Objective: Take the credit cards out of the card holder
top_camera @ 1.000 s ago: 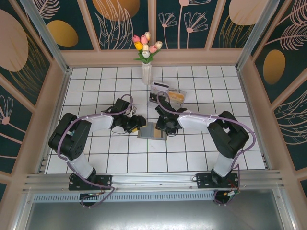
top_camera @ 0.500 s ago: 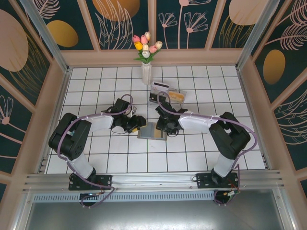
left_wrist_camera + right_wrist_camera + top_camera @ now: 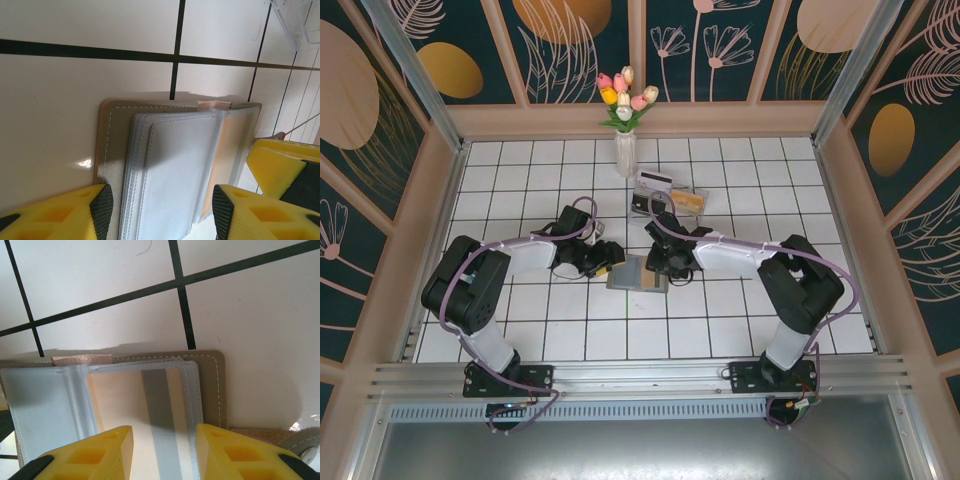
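Note:
The card holder (image 3: 637,273) lies open and flat on the tiles between both grippers, a grey-beige cover (image 3: 114,150) with clear sleeves (image 3: 175,170). A tan credit card (image 3: 120,400) with a grey stripe sits in the right panel's sleeve. My left gripper (image 3: 162,212) is open, its fingers (image 3: 102,210) standing either side of the left panel's sleeve stack. My right gripper (image 3: 162,452) is open just above the tan card, its fingers (image 3: 210,450) straddling the grey stripe. In the top view the left gripper (image 3: 610,262) and right gripper (image 3: 665,262) are at either side of the holder.
A clear plastic tray (image 3: 672,196) behind the holder has three cards in it. A white vase of tulips (image 3: 625,150) stands further back. The right gripper's yellow finger (image 3: 275,165) shows beside the holder in the left wrist view. Wooden walls ring the tiled floor.
The right arm's elbow has shifted slightly to the right. Both grippers stay at the holder, their openings unchanged.

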Action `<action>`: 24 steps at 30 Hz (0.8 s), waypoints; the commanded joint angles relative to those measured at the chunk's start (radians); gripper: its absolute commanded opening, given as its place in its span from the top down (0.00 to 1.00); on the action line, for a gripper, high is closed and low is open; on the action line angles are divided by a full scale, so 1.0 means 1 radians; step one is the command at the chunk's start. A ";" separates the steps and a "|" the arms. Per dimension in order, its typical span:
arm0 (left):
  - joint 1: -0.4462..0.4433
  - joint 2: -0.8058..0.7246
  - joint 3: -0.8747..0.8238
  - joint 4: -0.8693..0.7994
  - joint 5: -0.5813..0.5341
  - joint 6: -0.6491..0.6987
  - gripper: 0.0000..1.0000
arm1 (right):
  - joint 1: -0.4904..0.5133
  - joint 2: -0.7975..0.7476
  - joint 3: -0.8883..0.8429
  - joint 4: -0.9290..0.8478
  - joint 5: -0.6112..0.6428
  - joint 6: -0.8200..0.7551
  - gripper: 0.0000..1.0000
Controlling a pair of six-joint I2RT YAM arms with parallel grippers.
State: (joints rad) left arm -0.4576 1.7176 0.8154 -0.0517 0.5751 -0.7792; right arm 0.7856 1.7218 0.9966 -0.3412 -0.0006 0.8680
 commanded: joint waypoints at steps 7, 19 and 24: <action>-0.002 0.010 -0.007 -0.006 -0.020 0.015 0.42 | 0.006 0.060 0.004 -0.020 -0.014 -0.026 0.61; -0.001 0.012 -0.007 -0.004 -0.017 0.015 0.42 | 0.004 0.060 -0.027 0.095 -0.153 -0.102 0.64; -0.001 0.014 -0.009 -0.002 -0.016 0.015 0.42 | -0.008 0.036 -0.058 0.167 -0.220 -0.105 0.64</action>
State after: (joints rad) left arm -0.4557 1.7176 0.8150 -0.0521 0.5678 -0.7792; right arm 0.7692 1.7485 0.9718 -0.2420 -0.1108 0.7826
